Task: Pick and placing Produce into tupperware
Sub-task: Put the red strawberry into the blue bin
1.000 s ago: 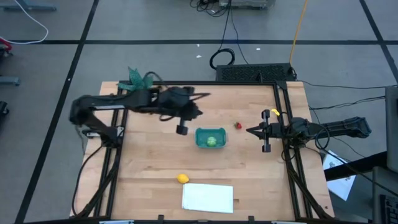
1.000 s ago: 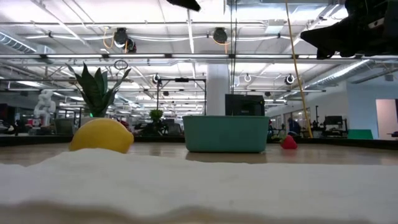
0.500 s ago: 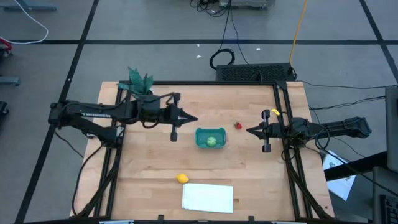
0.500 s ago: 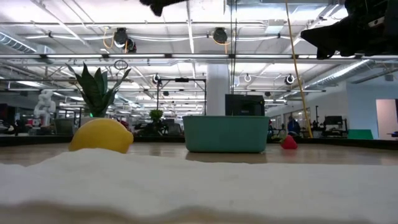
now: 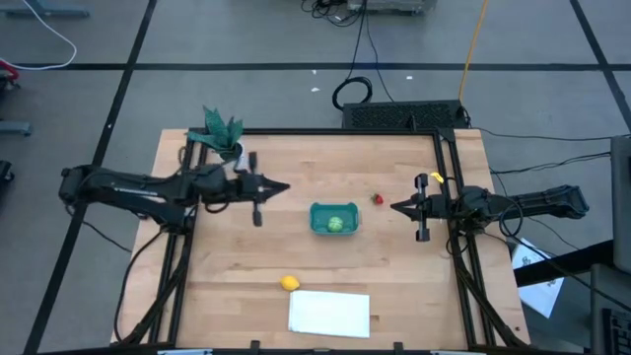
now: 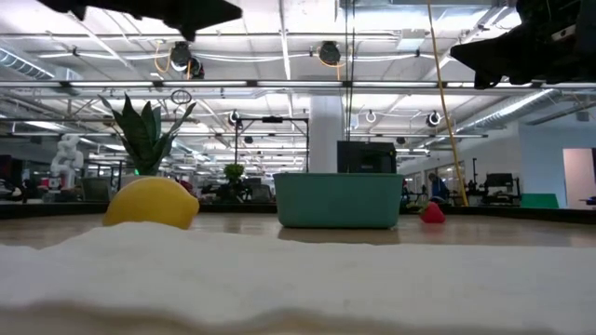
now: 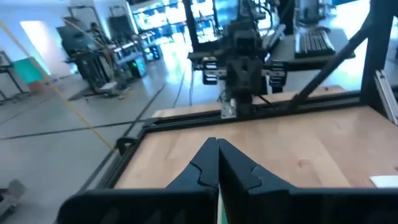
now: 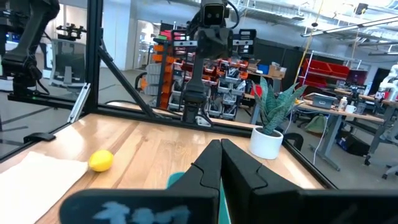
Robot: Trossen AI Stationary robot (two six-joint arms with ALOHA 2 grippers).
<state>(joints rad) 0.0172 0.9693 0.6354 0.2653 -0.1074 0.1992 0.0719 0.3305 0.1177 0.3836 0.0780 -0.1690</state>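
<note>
The teal tub (image 5: pixel 334 218) stands at mid-table, and the round green piece (image 5: pixel 336 225) lies inside it. The small red piece (image 5: pixel 377 199) rests on the wood just right of the tub, also visible in the low view (image 6: pixel 432 213). The yellow lemon (image 5: pixel 289 283) lies near the front, beside the white sheet. My left gripper (image 5: pixel 286 185) hovers left of the tub, shut and empty, its fingers (image 7: pixel 217 149) closed together. My right gripper (image 5: pixel 394 207) hovers right of the red piece, shut and empty (image 8: pixel 220 148).
A white sheet (image 5: pixel 329 313) lies at the near edge. A green-leaved plant in a white pot (image 5: pixel 222 130) stands at the far left corner. A black metal frame (image 5: pixel 444 158) runs along the table's sides. Bare wood lies between the tub and the lemon.
My left arm has drawn back from beside the tub toward the table's left edge, stretching out level as its wrist straightened. In the low view it moved from top centre to top left. Its fingers stay shut. The produce and the tub have not moved.
</note>
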